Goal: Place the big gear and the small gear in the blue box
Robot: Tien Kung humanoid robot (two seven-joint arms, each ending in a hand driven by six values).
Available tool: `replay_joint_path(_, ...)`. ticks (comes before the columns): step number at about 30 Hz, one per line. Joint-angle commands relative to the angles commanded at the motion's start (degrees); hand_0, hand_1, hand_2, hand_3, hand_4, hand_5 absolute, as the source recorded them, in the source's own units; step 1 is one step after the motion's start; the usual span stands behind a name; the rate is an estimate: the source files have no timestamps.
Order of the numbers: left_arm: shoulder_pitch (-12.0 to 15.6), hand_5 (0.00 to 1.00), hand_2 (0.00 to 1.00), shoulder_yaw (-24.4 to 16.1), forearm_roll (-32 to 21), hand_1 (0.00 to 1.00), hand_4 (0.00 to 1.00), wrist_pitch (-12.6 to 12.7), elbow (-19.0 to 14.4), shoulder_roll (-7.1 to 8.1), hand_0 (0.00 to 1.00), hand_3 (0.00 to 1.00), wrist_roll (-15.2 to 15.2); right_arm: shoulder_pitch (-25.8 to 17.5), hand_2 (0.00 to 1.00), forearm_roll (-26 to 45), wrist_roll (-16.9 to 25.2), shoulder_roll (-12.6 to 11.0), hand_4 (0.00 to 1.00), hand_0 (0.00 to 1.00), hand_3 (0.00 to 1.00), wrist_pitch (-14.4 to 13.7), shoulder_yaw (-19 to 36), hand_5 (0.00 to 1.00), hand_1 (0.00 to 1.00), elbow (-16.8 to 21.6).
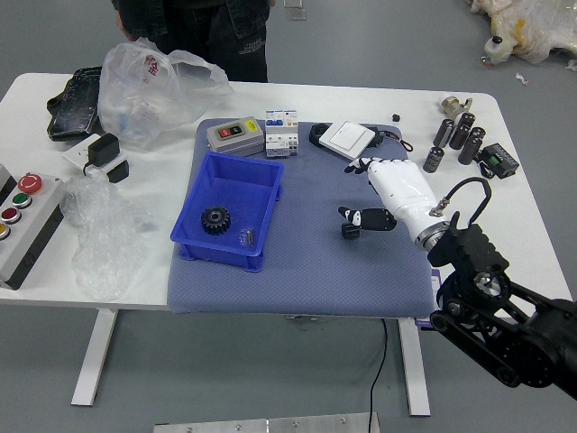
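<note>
Just behind blue box (189, 200), grey device (236, 136) — hand (392, 191) partly hides black piece (351, 232).

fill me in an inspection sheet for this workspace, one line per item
surface: blue-grey mat lies on white table
job's things: larger gear inside blue box; smaller gear outside it, on the mat
clutter: plastic bags, black cylinders, button panel
grippers: right robot hand open near the smaller gear, contact unclear; left robot hand not in view
cables: one by the white device, one below the near edge
surroundings: person at the far side
</note>
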Motion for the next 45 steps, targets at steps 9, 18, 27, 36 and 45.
replay_joint_path(9,0.0,0.346,0.627,-0.1,0.1,0.634,0.707,0.0,0.0,0.01,0.635,0.711,0.0,0.8,0.691,0.9,-0.9,-0.5,0.816,0.505,0.718,1.6,-3.0,0.294,0.548,-1.5)
replay_joint_path(18,-0.1,0.344,0.626,-0.2,0.3,0.633,0.707,-0.1,0.0,0.09,0.635,0.712,0.0,1.6,0.694,3.0,-0.7,0.9,0.777,0.501,0.716,1.9,-5.1,0.243,0.549,-5.5)
replay_joint_path(27,-0.1,0.344,0.626,-0.1,0.3,0.633,0.706,-0.1,0.0,0.18,0.635,0.712,0.0,2.1,0.64,4.0,-0.3,1.9,0.405,0.49,0.625,1.5,-6.2,0.134,0.54,-9.1)
replay_joint_path(36,-0.1,0.344,0.627,0.3,-0.2,0.633,0.706,-0.1,0.0,0.21,0.635,0.714,-0.3,2.1,0.582,4.5,-0.1,2.3,0.487,0.519,0.437,1.0,-7.0,0.002,0.536,-10.7)
replay_joint_path(45,-0.2,0.344,0.628,0.4,-0.6,0.633,0.706,-0.1,0.0,0.2,0.635,0.715,-0.5,2.7,0.58,5.5,0.0,1.7,0.481,0.518,0.43,0.3,-7.1,0.002,0.54,-9.5)
